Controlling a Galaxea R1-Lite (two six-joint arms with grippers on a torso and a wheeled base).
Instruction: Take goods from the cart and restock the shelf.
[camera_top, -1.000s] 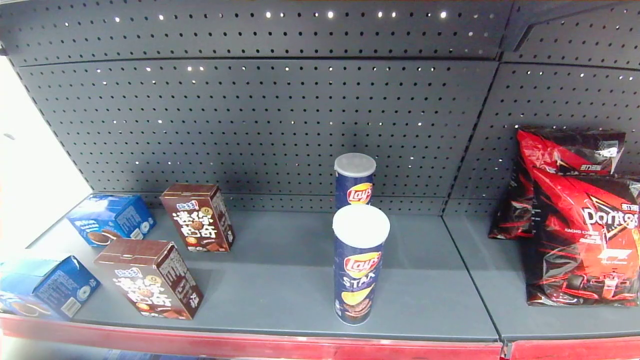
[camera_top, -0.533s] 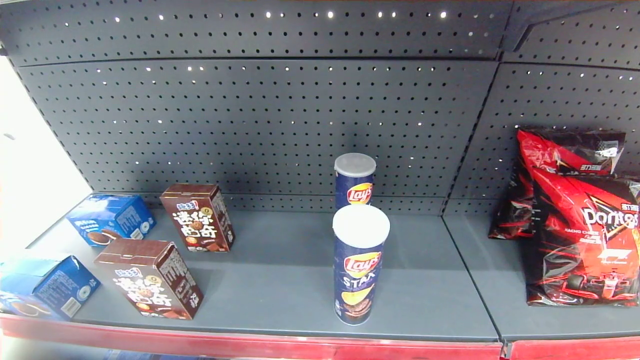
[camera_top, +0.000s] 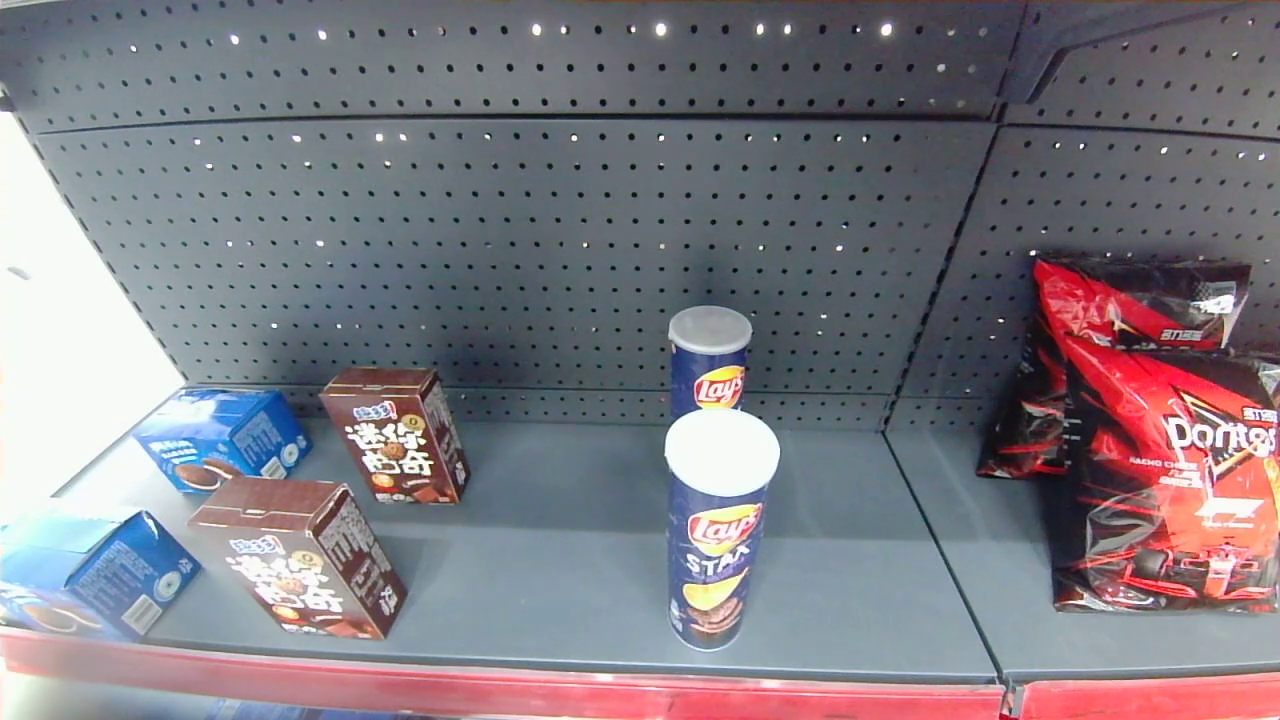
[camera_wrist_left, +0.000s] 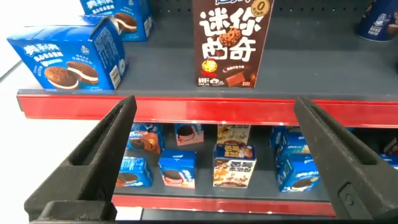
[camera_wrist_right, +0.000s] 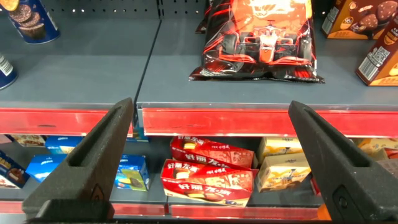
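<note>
Goods are lining the grey shelf (camera_top: 560, 560) in front of a perforated back panel (camera_top: 500, 250). At the far left, two blue sandwich-cookie boxes (camera_top: 90, 575) are sitting one behind the other, the nearer one reaching the red front edge strip (camera_top: 500, 690). Just beside them, two brown mini-cookie boxes (camera_top: 300, 555) are standing upright in a matching front-and-back pair, both turned at an angle. Near the middle, two dark blue chip canisters (camera_top: 718, 530) are standing upright, the rear one close to the back panel and the front one directly ahead of it. On the right-hand shelf section, two red chip bags (camera_top: 1165, 480) are leaning upright, the front bag overlapping the one behind. The left gripper (camera_wrist_left: 213, 106) is hanging in front of the red edge strip below the cookie boxes, its jaws spread wide and gripping nothing. The right gripper (camera_wrist_right: 210, 106) is hanging level with the same strip below the chip bags, its jaws likewise spread wide with nothing between them. Beneath the strip, a lower shelf (camera_wrist_right: 155, 208) is carrying more blue boxes and red snack packs (camera_wrist_right: 208, 174).
</note>
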